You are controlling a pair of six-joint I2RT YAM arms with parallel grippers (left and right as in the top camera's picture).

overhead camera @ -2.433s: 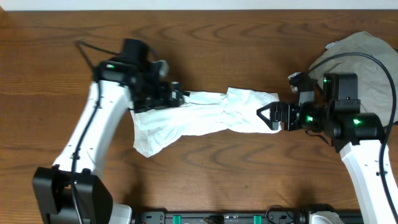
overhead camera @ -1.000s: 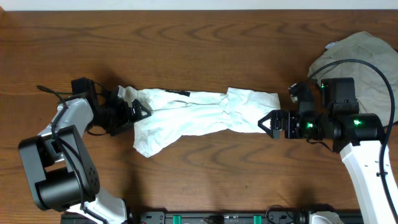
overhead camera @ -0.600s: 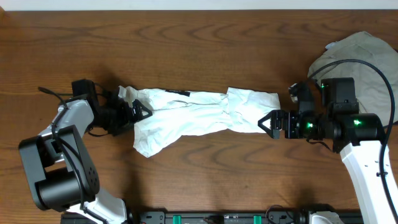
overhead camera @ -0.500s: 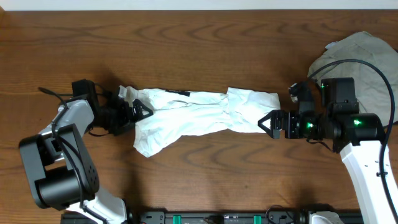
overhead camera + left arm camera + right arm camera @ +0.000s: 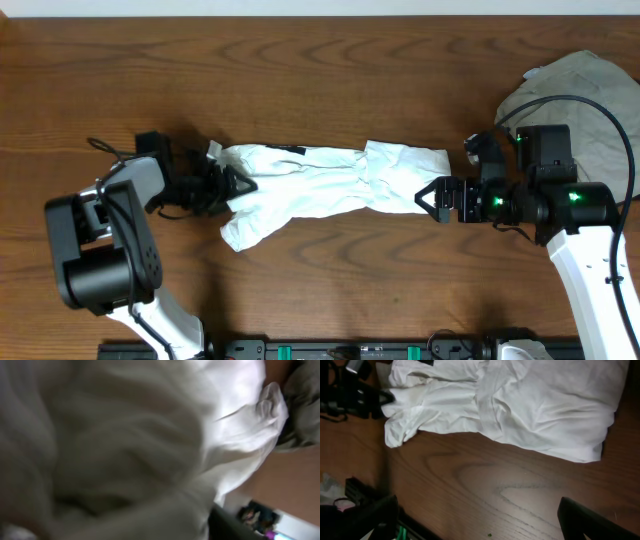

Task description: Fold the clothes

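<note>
In the middle of the table [image 5: 300, 60] the white T-shirt [image 5: 330, 180] lies bunched into a long, crumpled band running left to right. It is wider and flatter at its right end, and twisted and rumpled towards its left, where a loose flap hangs down towards the near edge. A small dark mark shows on its upper edge, too small to read.

My left claw [image 5: 232, 186] sits low at the shirt's left end, its dark tip right against the cloth. My left wrist camera shows only blurred white fabric pressed close, with a strip of brown wood at one side, so I cannot tell whether that claw is apart or has closed on the cloth.

My right claw [image 5: 428, 196] hovers high above the table, near the shirt's right end, its jaws spread wide with nothing between them. From my right wrist the two fingers [image 5: 592, 520] stand far apart at the bottom corners of the view. Bare wood lies between them and the shirt beyond, stretching away to my other claw.

Well off to the right, at the far corner behind my right arm, a grey-beige garment [image 5: 570, 90] lies in a rumpled heap, apart from the white one.
</note>
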